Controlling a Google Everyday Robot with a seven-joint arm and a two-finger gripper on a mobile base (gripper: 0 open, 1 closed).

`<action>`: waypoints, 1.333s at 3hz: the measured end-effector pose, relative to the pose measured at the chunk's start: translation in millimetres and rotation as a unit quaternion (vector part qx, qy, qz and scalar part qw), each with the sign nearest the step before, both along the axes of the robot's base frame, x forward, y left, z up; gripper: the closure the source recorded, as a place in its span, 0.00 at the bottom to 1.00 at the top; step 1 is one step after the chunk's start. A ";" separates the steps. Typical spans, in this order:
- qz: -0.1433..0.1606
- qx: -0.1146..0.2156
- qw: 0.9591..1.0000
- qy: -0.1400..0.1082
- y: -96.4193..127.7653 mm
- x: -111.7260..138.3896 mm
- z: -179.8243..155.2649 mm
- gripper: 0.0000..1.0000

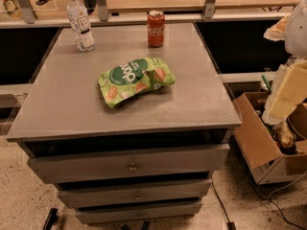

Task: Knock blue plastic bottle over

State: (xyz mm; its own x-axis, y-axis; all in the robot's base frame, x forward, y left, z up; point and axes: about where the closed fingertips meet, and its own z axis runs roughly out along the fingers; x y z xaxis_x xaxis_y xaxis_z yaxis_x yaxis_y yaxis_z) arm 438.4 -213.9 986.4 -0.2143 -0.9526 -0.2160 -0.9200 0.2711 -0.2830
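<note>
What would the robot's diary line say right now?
bottle upright, back left of table | can upright | snack bag flat, center | gripper in view, right edge

Plastic bottle (80,21) stands upright at the back left corner of the table (57,104). Can (156,28) is upright too, back edge, right of the bottle and well apart from it. Snack bag (135,80) lies flat mid-table, in front of both. 3 drawers (129,166) stacked under the top. Cardboard box (259,143) sits on the floor to the right. Gripper (280,104) hangs off-table at the right edge, above that box.
</note>
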 end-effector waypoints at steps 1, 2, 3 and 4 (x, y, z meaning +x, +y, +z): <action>0.000 0.000 1.000 0.000 0.0 0.0 0.0 0.00; -0.001 0.016 1.000 -0.007 -0.3 0.8 4.5 0.00; -0.026 0.076 0.996 -0.032 -6.3 9.0 17.7 0.00; -0.064 0.165 0.983 -0.051 3.8 20.5 28.5 0.00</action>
